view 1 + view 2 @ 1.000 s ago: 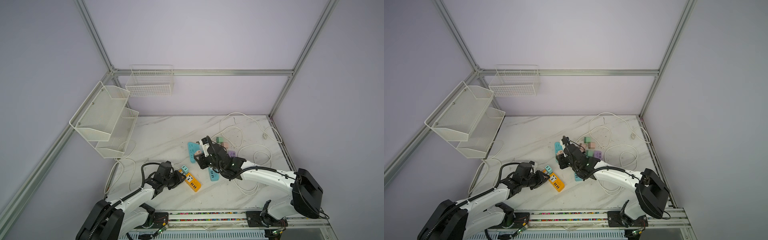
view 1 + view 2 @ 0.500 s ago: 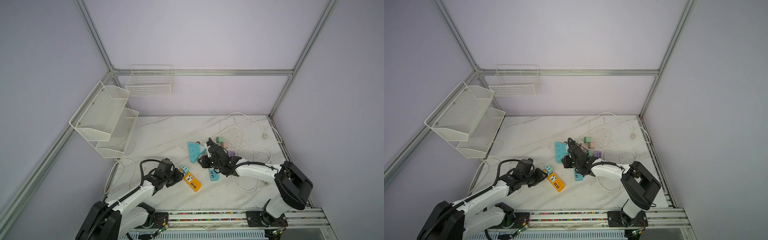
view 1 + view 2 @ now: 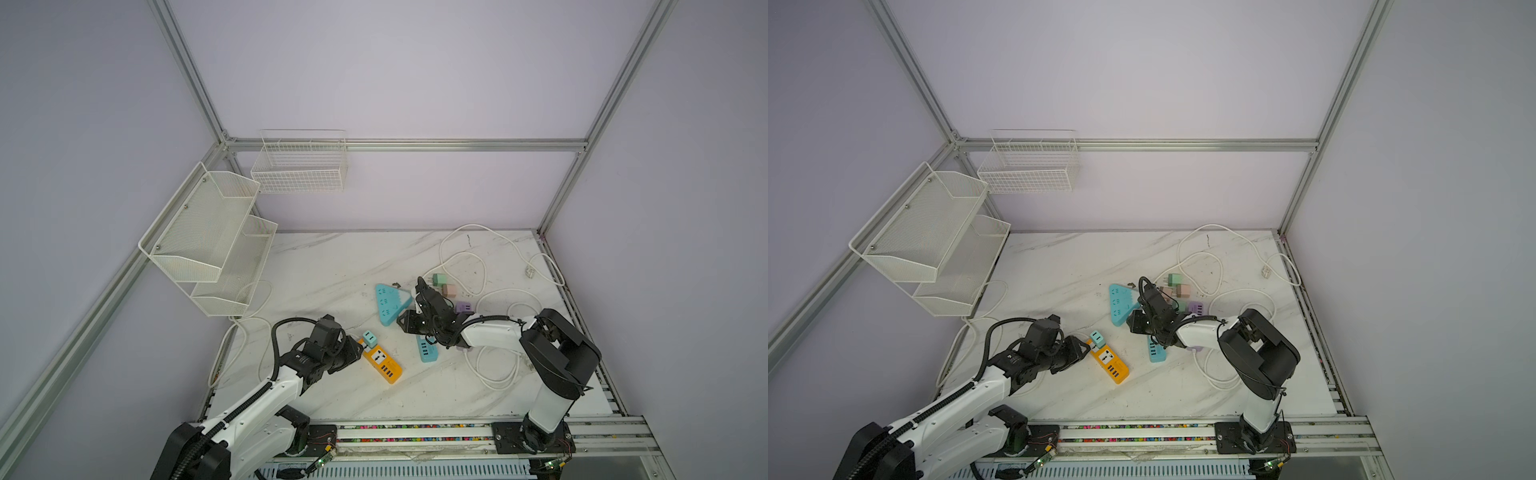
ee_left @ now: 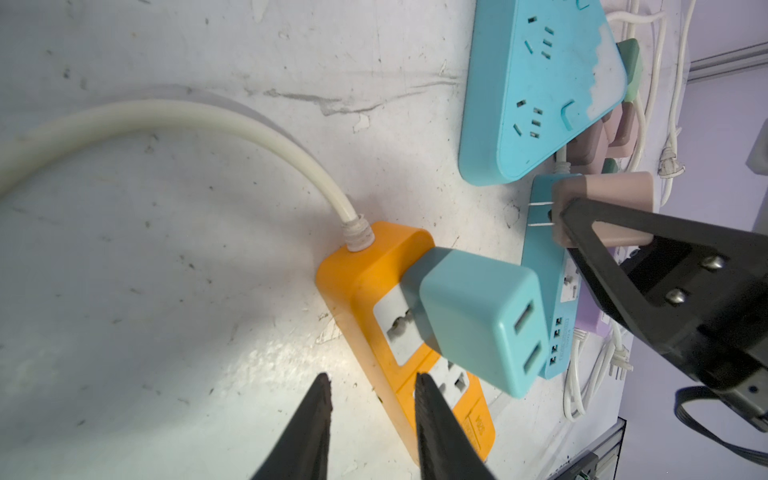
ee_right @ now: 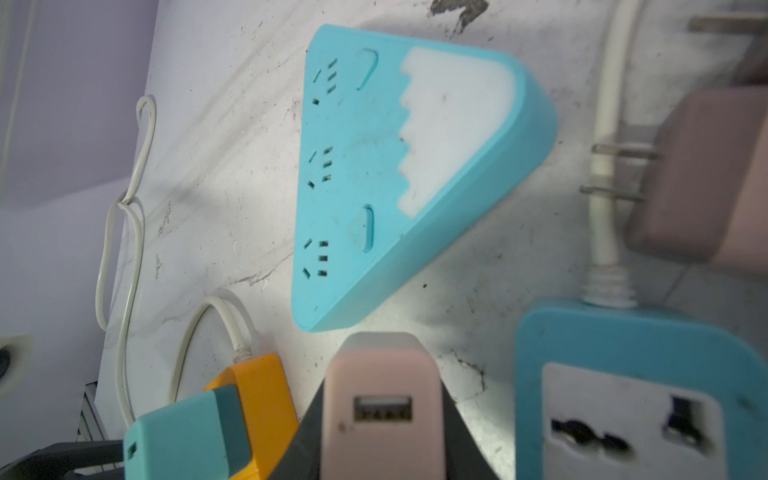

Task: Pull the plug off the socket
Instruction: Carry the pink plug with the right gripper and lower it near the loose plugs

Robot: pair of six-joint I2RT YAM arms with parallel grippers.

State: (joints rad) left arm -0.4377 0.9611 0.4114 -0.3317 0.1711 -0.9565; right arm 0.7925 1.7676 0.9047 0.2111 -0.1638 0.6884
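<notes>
Now, right pincer (image 5: 381, 415) tight on pink plug (image 4: 602, 208); left pincer (image 4: 372, 386) slightly ajar, empty.

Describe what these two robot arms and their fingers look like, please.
The left arm and right arm have white shells joined by chunky black joints. A black cable loops beside the left one. The left fingers are flat, black and pointed; a right finger shows a triangular cut-out and two silver screws.

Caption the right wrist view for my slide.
Right claw shut on the pink plug, free of the rectangular blue strip.
</notes>
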